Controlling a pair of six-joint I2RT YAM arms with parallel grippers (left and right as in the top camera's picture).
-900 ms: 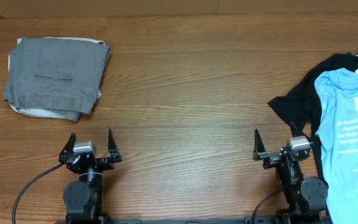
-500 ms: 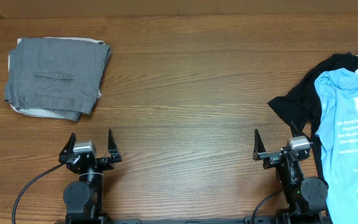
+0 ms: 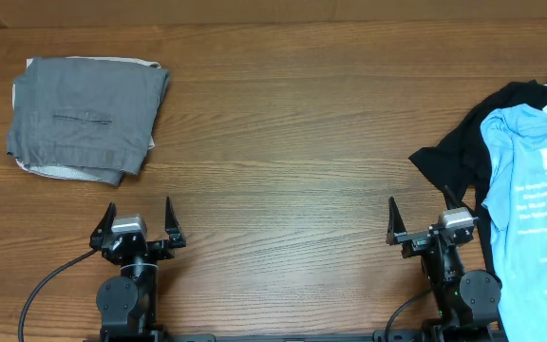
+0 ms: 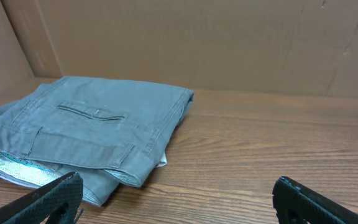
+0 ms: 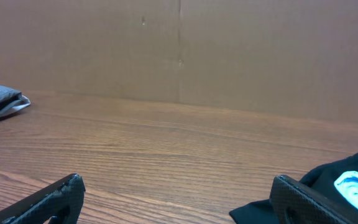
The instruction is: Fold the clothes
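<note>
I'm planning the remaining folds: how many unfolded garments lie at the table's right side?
2: the light blue T-shirt lies at the far right, and a black garment lies partly under it, sticking out toward the middle. More may be hidden beneath them or out of frame.

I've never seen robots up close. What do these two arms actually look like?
Both the left arm and the right arm are black, with rounded joint housings. Each carries a small silver-grey block near its tip and ends in two slim, pointed black jaws with a woven-looking surface. A black cable loops from each base.
</note>
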